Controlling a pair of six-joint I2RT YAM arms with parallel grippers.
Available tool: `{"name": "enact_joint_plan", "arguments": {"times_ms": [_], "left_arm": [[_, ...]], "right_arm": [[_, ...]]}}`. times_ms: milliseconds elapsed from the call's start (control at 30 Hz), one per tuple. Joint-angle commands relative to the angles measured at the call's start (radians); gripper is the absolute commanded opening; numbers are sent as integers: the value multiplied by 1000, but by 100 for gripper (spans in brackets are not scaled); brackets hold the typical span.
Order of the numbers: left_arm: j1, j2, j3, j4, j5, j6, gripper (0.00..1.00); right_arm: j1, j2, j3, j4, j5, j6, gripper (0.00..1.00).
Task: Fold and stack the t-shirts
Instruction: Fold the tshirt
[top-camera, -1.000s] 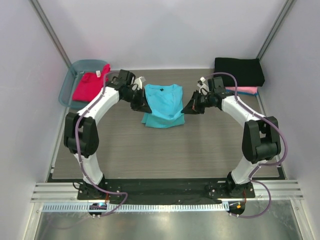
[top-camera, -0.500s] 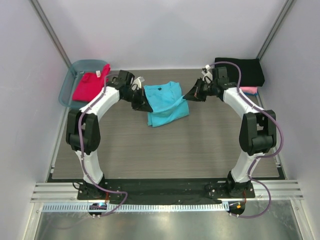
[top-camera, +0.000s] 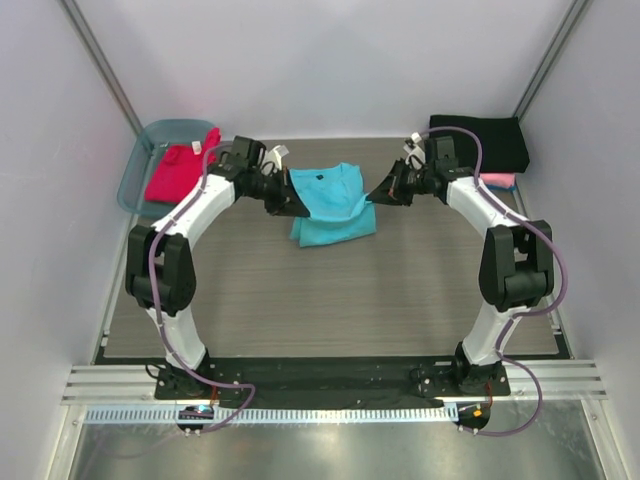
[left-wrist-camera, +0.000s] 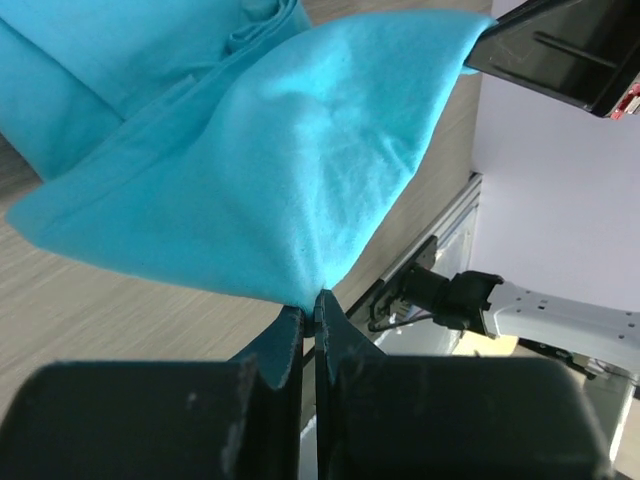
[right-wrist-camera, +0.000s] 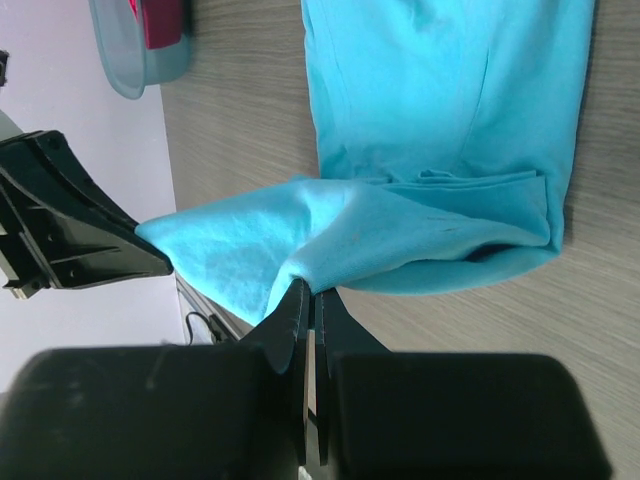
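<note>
- Turquoise t-shirt (top-camera: 335, 200) is lying on the table (top-camera: 250, 290), out toward 12 o'clock from the arm bases, with its lower part hanging lifted off the wood.
- Left gripper (left-wrist-camera: 310, 300) is pinching a corner of that raised cloth at the shirt's 9 o'clock side, jaws pressed together on the fabric.
- Right gripper (right-wrist-camera: 312, 292) is pinching the opposite corner at the 3 o'clock side in the same way.
- Folding the bottom half over the top half looks to be the step in hand.
- Next, both arms would probably be carrying the edge toward 12 o'clock, level, before letting go.
- Black t-shirt (top-camera: 478, 142) is sitting folded at 2 o'clock, with the pink t-shirt (top-camera: 497, 181) showing at its near edge.
- Red-magenta t-shirt (top-camera: 180, 172) is waiting in the tub (top-camera: 135, 180) at 10 o'clock.
</note>
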Motion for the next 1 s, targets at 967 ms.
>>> {"name": "enact_joint_plan", "arguments": {"times_ms": [967], "left_arm": [[45,-29,-226,328,264,-226,0]], "right_arm": [[-26,-13,71,106,-32,39,1]]}}
